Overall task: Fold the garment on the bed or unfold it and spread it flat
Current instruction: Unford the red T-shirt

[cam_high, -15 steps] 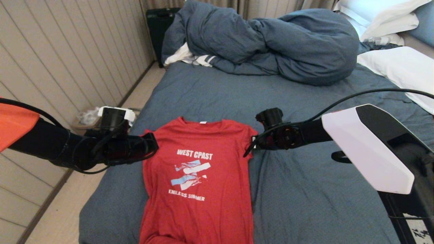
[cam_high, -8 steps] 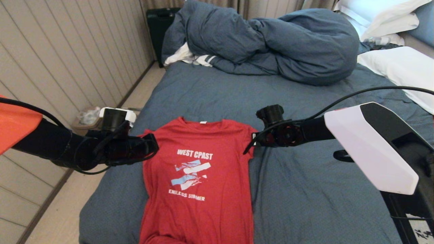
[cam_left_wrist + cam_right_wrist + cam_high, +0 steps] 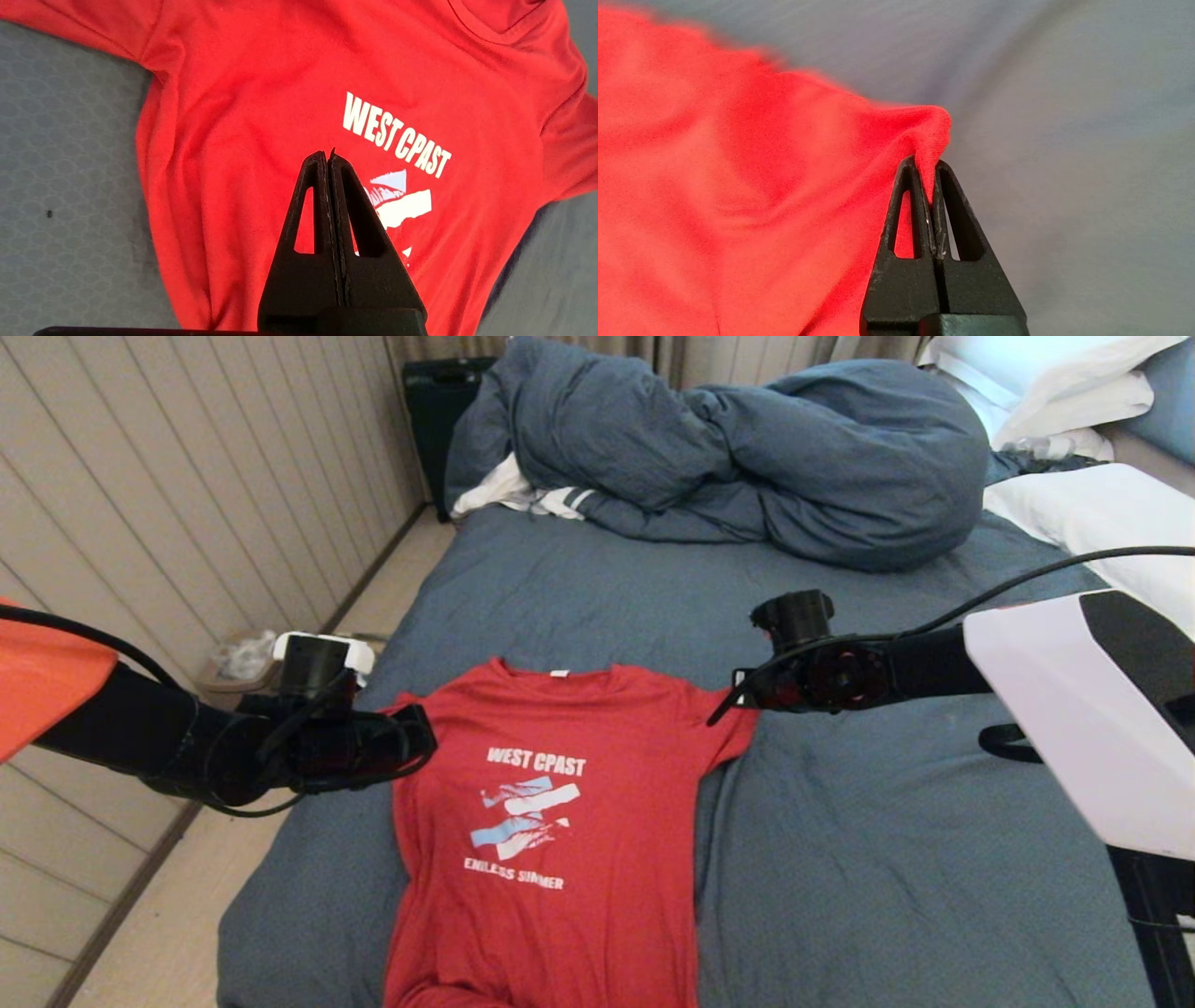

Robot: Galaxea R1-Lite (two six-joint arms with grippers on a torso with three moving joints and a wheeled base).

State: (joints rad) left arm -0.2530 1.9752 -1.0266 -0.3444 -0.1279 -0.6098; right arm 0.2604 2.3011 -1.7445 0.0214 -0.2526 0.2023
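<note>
Right end effector (image 3: 930, 179) pinches the garment (image 3: 546, 803) sleeve edge; draw it outward low across the bed (image 3: 868, 859) (avoid lifting). Left end effector (image 3: 329, 161) closed, empty.

We take the panelled wall (image 3: 187, 495) as landmark. It consists of pale beige vertical boards. At its base we see a dark skirting strip (image 3: 121, 905) and light floor (image 3: 177, 933). A small bin (image 3: 233, 667) stands against it. At its far end stands a black case (image 3: 434, 411), beside beige curtains (image 3: 672, 355).
</note>
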